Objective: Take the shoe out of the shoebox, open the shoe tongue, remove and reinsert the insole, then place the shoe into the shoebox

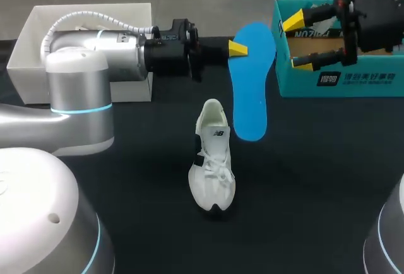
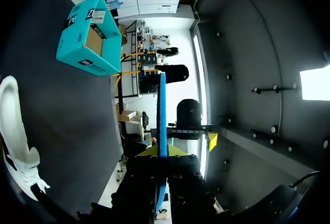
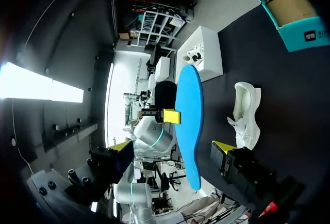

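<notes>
One shoe [image 1: 213,160], one insole [image 1: 250,78], two boxes [image 1: 341,83] [image 1: 31,40]

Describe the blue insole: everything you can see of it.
The blue insole is a thin, flat, foot-shaped sheet, plain bright blue with no markings, and looks like foam. It is out of the white shoe, and the left gripper holds it near one end, with nothing else seen touching it. In the left wrist view it runs edge-on and straight between the fingers. In the head view its free end appears beside the shoe's heel, apart from it.
</notes>
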Tool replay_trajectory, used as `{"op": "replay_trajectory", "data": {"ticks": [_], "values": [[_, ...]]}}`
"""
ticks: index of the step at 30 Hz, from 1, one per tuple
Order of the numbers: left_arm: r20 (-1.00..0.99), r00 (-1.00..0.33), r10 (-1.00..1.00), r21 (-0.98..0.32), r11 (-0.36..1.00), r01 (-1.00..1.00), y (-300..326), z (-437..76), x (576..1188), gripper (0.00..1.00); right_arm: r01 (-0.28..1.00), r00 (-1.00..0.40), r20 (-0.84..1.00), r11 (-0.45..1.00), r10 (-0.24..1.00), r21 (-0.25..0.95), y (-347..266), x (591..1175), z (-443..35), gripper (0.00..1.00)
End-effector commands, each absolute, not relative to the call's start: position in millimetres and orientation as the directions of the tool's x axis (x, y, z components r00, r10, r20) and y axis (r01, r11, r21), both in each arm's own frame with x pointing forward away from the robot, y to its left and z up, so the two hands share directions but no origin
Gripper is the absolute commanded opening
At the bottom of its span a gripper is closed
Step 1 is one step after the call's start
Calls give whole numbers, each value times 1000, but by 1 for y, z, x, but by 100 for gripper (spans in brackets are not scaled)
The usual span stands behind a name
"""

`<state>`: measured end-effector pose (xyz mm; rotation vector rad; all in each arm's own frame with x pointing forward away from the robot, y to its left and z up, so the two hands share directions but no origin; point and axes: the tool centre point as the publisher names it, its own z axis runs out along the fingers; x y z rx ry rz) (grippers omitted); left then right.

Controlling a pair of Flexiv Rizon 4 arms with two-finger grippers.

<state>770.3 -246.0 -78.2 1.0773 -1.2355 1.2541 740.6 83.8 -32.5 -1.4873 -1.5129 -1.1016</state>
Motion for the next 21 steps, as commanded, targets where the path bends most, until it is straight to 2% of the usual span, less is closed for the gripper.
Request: {"op": "replay_trajectory", "data": {"ticks": [1,11,14,21], "values": [[995,-69,66,-73,61,-995,-248,-80,773,0,996,-36,827,-45,561,74,80,729,-8,100],[997,-56,57,-61,75,-995,-253,-82,777,0,999,22,641,-44,767,19,83,725,5,100],[997,-46,57,-50,70,-996,-254,-83,779,0,997,72,508,-64,858,-33,83,723,-2,100],[998,-34,44,-37,65,-997,-255,-84,780,0,997,72,508,-64,858,-33,83,723,-2,100]]}}
